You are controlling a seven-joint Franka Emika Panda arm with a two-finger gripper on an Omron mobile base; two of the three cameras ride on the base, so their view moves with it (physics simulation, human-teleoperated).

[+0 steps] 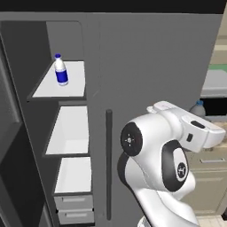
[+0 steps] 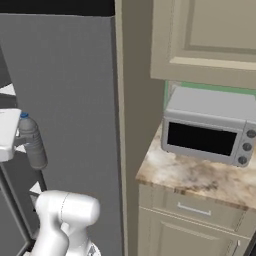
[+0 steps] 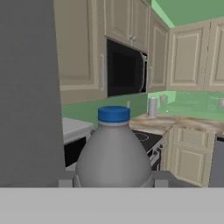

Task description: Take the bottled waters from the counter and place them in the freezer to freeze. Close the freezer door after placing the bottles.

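Freezer (image 1: 66,133) stands open at the left of my left base view, a tall narrow grey compartment with white shelves and grey drawers, and the small white plastic bottle with the blue label and blue cap (image 1: 60,71) already stands upright on its top shelf in the upper left of the frame. My two-finger gripper (image 3: 113,181) is clamped around the second bottle, the translucent grey plastic one with a bluish cap (image 3: 113,151); in the hand view it stands at centre bottom between the fingers, and in the right base view it hangs at the left edge in front of the plain grey fridge door (image 2: 75,100). The beige-brown marbled stone counter (image 2: 200,177) sits at the right of that view under a silver toaster oven (image 2: 210,127), well apart from the bottle. I judge one bottle done and this one in transit. The risks I see: the hand camera looks toward the stovetop side, away from the shelves, so the swing toward the freezer is wide and the bottle could clip the compartment's edge; a low grip on a smooth body could let it tilt; and setting it too near the first bottle could topple that one.
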